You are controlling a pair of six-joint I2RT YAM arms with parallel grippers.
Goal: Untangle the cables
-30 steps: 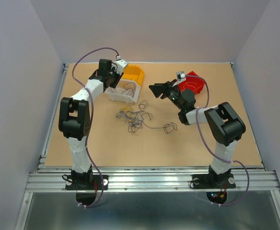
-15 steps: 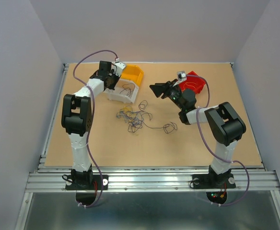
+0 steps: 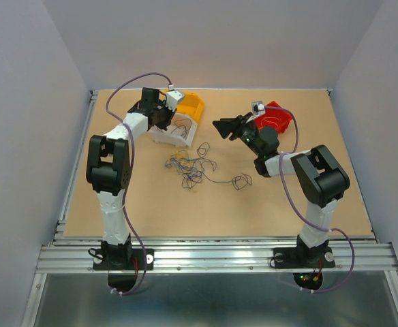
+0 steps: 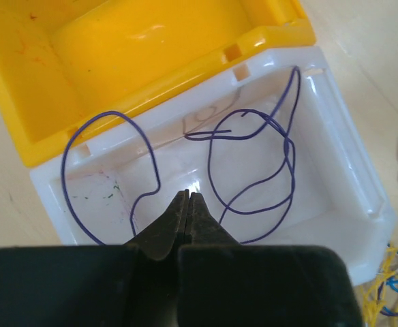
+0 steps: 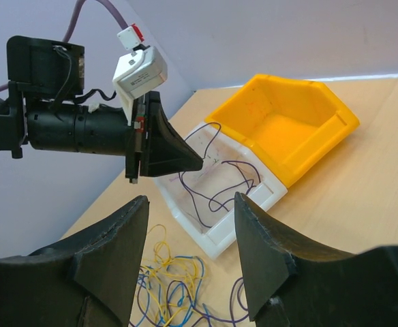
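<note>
Cables (image 3: 193,168) mostly clumped on the table (image 3: 308,204) between the arms, purple strands (image 4: 253,163) in the white bin (image 4: 349,184). Left gripper (image 4: 187,204) tips pressed together over it, nothing visibly held; right gripper (image 5: 191,204) wide apart, empty. Rim-draped loop (image 4: 110,113) could snag the tips and drag out; both wrist views show it

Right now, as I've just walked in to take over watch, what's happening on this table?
Two robot arms are sorting out a tangle of thin wires. The left gripper, jaws shut, is poised over the white bin, where a few purple strands lie loose; whether it pinches one is not clear. The right gripper hovers open nearby, holding nothing. A mixed clump of purple, yellow and dark wires lies on the table between the arms, not yet untangled.
</note>
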